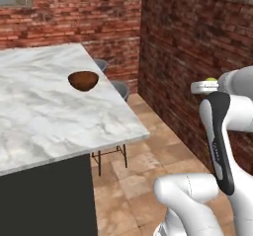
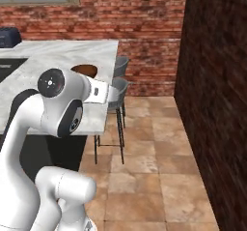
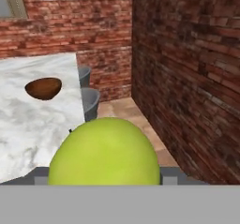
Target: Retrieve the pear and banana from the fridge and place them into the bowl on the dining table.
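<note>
Fingers are clamping the pear (image 3: 104, 152) between them in the hand view, where the yellow-green fruit is bulging up at six o'clock and covering nearly all of the two tips; grey fingers (image 3: 172, 174) are peeking out at either flank. Beyond it, at ten o'clock, the bowl (image 3: 43, 88) is sitting empty on the white marble worktop (image 3: 33, 129), well apart from the fruit, and two grey stools (image 3: 90, 101) are tucked against the worktop's edge before the brick wall.

From the left base view, the arm is rising at four o'clock, and a sliver of the pear (image 1: 211, 80) is showing above the white wrist at three o'clock. The bowl (image 1: 83, 80) is resting at ten o'clock on the worktop (image 1: 54, 121), near its far right edge, so the fruit is hanging over the tiled floor, not yet above the marble.

From the right base view, the arm is filling the left side, and the bowl (image 2: 85, 70) is peeking over the forearm at eleven o'clock.

The pear looks light, firm and smooth-skinned, likely a little slippery; holding it across its widest middle, as now, seems the surest grip, and a low release should keep it from rolling out of the shallow bowl.
</note>
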Robot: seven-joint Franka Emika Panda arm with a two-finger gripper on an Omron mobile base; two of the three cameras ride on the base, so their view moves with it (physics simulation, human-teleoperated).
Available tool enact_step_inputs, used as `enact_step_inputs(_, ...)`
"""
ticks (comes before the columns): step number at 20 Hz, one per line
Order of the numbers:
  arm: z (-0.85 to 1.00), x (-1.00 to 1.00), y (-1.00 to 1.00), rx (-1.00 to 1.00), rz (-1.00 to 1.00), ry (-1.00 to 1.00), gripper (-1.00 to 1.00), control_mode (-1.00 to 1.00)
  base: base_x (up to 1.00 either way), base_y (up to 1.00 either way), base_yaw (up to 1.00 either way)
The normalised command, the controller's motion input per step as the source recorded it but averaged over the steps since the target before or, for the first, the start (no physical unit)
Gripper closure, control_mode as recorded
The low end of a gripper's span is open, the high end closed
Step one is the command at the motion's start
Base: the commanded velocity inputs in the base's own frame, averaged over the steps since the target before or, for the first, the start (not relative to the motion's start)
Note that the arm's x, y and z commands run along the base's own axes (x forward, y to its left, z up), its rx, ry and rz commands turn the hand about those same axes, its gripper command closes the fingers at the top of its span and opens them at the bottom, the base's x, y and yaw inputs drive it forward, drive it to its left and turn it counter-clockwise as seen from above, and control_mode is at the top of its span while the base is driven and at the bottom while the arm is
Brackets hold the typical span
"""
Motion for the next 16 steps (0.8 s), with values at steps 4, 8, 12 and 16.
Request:
enact_step_inputs(4, 0.0, 0.0, 0.0, 0.0, 0.0, 0.0, 1.0, 1.0, 0.53, -1.0, 0.02)
enact_step_inputs(8, 0.0, 0.0, 0.0, 0.0, 0.0, 0.0, 1.0, 1.0, 0.66, -0.78, 0.23)
enact_step_inputs(12, 0.0, 0.0, 0.0, 0.0, 0.0, 0.0, 1.0, 1.0, 0.89, -0.5, 0.41)
enact_step_inputs(16, 0.0, 0.0, 0.0, 0.0, 0.0, 0.0, 1.0, 1.0, 1.0, -0.42, 0.44)
